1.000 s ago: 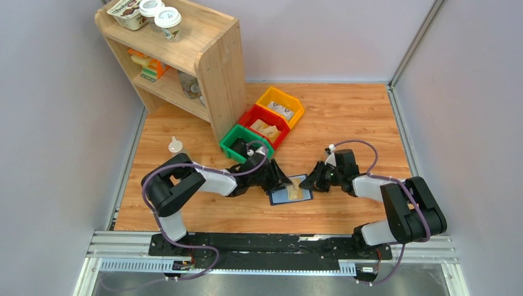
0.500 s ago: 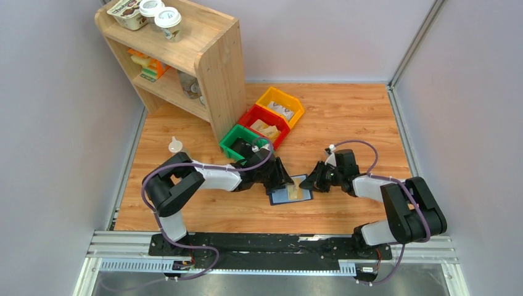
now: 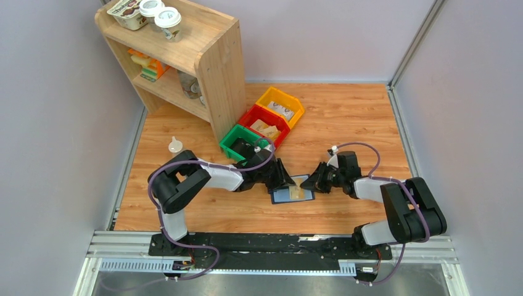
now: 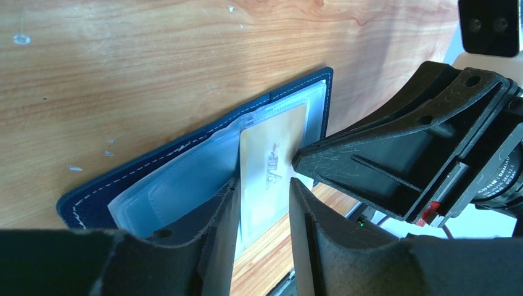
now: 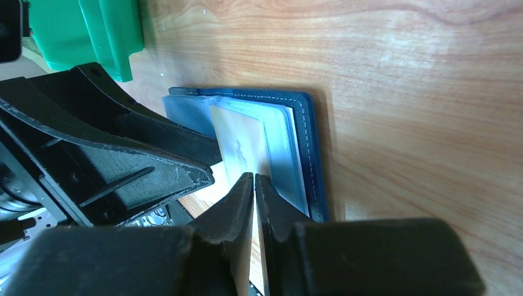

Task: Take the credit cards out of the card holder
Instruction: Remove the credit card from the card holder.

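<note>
The right claw (image 5: 254,180), pinched on a credit card (image 4: 271,166), holds it still only partly out of the card holder (image 3: 279,197); the left claw (image 4: 262,188) straddles it, open.

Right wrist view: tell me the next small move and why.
Probably draw the right gripper back toward its own arm, sliding the credit card out of the card holder. Its fingers look pinched on the card's edge, the card is only partly out, and the open left gripper straddles it.
</note>
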